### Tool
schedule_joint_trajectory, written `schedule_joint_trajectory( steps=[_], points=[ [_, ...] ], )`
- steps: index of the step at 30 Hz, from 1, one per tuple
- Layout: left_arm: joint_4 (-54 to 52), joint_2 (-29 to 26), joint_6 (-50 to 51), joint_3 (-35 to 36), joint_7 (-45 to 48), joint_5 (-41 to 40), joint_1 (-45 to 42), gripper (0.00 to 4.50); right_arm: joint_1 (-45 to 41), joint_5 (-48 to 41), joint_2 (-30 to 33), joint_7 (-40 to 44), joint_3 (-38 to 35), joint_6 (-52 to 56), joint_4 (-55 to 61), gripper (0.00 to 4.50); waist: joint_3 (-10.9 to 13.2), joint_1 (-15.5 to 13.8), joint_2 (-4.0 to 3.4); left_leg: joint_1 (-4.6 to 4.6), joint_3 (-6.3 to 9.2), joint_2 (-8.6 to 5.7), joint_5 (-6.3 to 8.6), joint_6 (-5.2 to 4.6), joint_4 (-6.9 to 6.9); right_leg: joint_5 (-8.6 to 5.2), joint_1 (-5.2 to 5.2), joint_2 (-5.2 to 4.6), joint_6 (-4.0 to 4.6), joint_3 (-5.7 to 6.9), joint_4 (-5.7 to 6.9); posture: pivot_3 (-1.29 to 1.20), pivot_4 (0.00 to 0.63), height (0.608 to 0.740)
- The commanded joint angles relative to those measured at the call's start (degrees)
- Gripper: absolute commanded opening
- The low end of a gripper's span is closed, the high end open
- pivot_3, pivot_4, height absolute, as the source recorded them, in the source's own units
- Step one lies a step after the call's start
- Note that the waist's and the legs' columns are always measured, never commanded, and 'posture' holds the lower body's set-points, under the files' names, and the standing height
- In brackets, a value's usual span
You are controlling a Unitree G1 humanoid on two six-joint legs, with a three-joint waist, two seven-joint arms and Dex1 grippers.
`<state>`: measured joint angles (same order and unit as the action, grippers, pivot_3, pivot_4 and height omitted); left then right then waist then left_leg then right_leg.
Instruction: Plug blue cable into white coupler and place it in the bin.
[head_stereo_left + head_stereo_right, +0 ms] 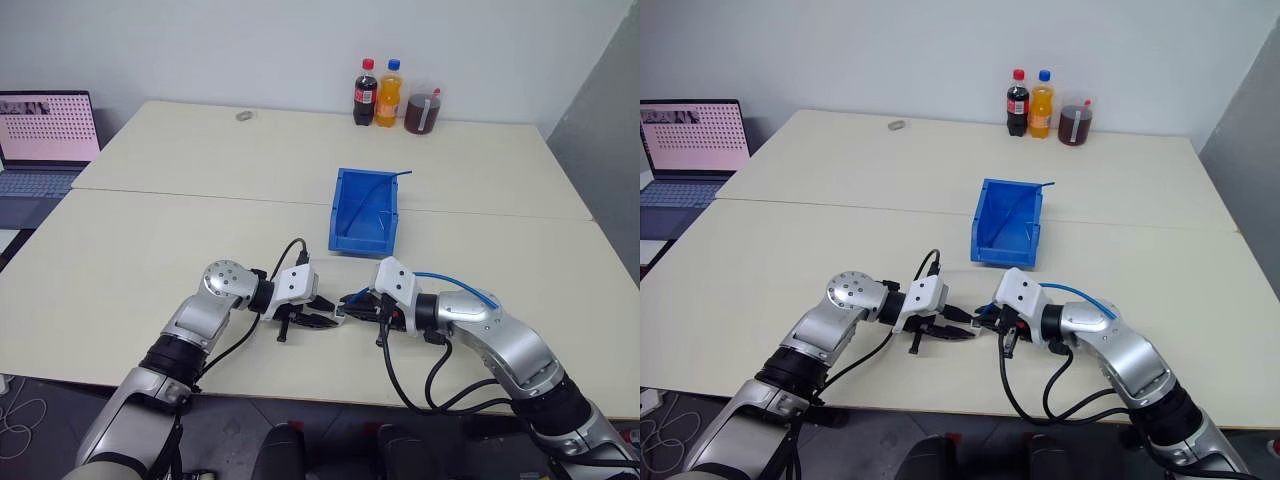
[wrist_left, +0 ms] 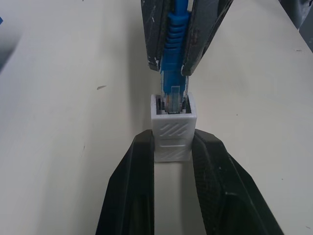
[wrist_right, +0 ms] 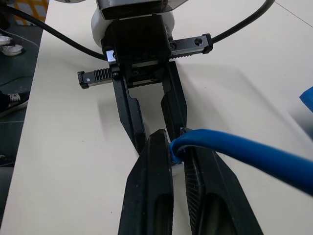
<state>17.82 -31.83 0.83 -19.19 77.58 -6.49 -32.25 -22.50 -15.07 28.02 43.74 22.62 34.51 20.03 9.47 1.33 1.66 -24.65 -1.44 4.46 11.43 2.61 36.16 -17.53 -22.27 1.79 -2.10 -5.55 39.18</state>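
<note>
Above the cream table [image 1: 150, 260], the left gripper [image 2: 172, 147] clamps the white coupler [image 2: 172, 132] while the right gripper [image 3: 177, 147] pinches the blue cable [image 3: 244, 152], its plug seated in the coupler's socket, near the bin [image 1: 365, 210].

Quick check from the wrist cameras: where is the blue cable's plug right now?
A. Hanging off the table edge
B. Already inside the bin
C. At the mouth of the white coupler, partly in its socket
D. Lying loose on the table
C: in the left wrist view the blue cable, pinched by the right gripper, has its clear plug entering the socket of the white coupler, which the left gripper holds.
</note>
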Motion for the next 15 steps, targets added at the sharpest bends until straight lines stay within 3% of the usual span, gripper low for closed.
schedule_joint_trajectory(
  steps=[1,15],
  points=[
    [0.08,0.46,0.46,-1.17,-0.73,1.8,0.83,0.76,-0.98,0.82,-0.4,0.68,1.56,1.7,0.32,0.05,-0.03,0.0,-0.04,0.0,0.0,0.0,0.0,0.0,0.0,0.0,0.0,0.0,0.0,0.0,0.0,0.0,0.15,0.74],
    [0.38,1.56,0.26,-1.4,-1.18,2.17,0.72,0.76,-6.18,3.65,-0.65,6.84,10.09,5.85,-6.19,0.05,-0.47,0.06,-0.24,0.18,-0.05,0.0,0.0,0.0,0.02,-0.02,0.06,0.0,-0.01,-0.04,0.15,0.0,0.15,0.74]
  ],
)
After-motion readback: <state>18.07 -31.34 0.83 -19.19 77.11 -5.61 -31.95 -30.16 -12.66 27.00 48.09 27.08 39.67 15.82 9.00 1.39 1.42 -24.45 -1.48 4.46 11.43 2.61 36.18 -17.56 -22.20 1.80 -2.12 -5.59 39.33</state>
